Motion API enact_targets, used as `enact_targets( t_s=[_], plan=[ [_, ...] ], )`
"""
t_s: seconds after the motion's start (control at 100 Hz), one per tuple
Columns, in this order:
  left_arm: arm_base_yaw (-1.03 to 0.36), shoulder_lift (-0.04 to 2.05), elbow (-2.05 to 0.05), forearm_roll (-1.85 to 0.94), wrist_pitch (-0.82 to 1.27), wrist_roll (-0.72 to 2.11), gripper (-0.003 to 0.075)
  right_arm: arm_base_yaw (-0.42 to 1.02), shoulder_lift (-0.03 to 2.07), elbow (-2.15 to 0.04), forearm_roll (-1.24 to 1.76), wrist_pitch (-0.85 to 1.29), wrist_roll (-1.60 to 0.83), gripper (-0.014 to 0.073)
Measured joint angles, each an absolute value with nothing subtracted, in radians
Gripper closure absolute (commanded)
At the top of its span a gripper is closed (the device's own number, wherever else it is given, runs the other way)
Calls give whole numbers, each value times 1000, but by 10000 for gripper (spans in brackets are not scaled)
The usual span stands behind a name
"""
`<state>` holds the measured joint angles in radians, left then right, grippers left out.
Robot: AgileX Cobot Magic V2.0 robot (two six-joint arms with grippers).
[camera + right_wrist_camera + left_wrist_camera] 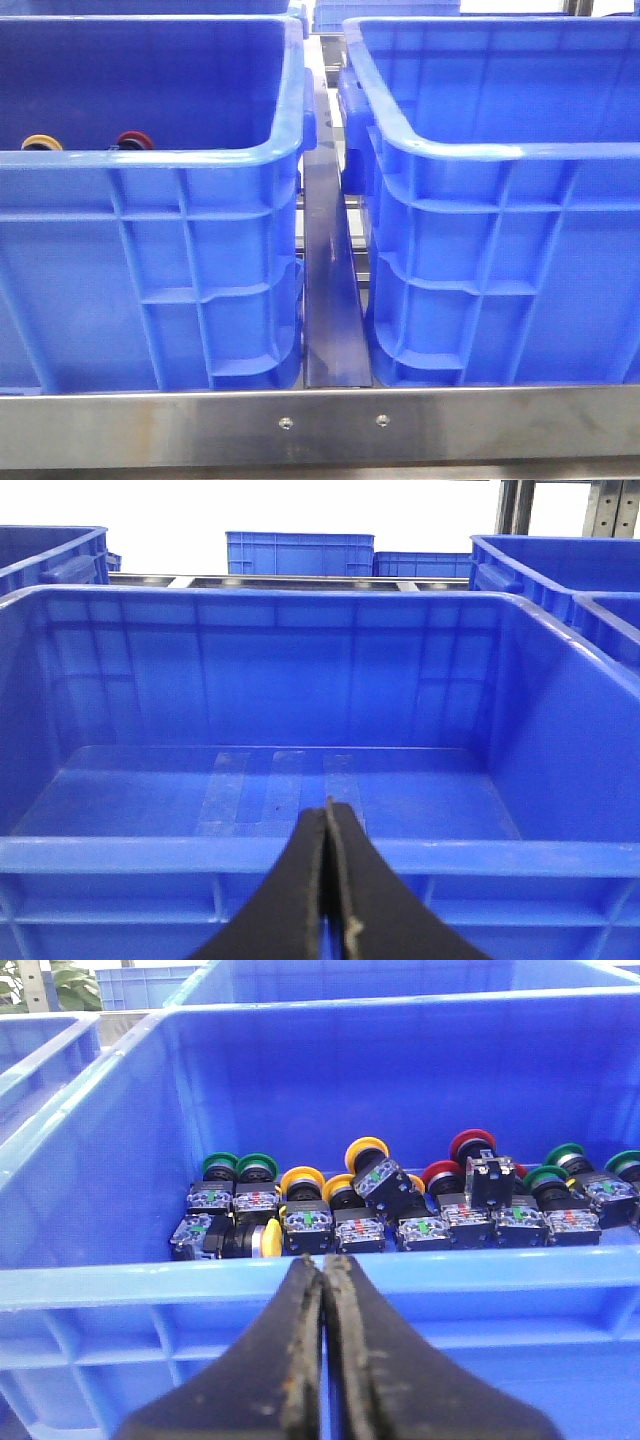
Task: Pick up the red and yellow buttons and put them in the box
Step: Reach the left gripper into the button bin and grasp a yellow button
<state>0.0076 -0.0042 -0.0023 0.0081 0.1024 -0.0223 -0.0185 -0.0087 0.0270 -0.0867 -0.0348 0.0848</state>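
Taking the left crate (150, 250) as the landmark, everything the coming move depends on sits inside it. In the front view a yellow button (41, 142) and a red button (133, 138) just peek over its near rim, toward its left end. The left wrist view looks over that same near wall and shows a row of push buttons lying along the crate floor against the far wall: green caps at both ends of the row, yellow and red ones between. Most lie on their sides, cap ends tilted up and away from the camera, contact blocks toward it. A yellow-capped one (366, 1152) sits raised on its neighbours near the middle of the row, and a red-capped one (472, 1144) stands likewise beside it.

The left gripper (322, 1272) is clenched, holding nothing, poised outside the near wall; the buttons lie ahead of it and below the rim, so this arm is plainly the nearer one.

Right of the landmark crate stands the box (500, 200), with nothing visible inside in the right wrist view. The right gripper (327, 815) is likewise pressed closed with nothing in it, facing the box's near wall.
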Motion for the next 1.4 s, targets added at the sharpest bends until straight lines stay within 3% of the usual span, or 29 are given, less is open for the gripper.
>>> enact_targets(
  t_s=[0.83,1.15,1.4],
  plan=[
    [8,-4,-20,6,110,-22,739,-18,-9,27,-87,-35,85,661],
    [8,15,-298,0,332,-22,739,-18,-9,27,-87,-35,85,661],
    [8,263,-525,0,519,-22,720,-18,-9,27,-87,-35,85,661]
  ],
)
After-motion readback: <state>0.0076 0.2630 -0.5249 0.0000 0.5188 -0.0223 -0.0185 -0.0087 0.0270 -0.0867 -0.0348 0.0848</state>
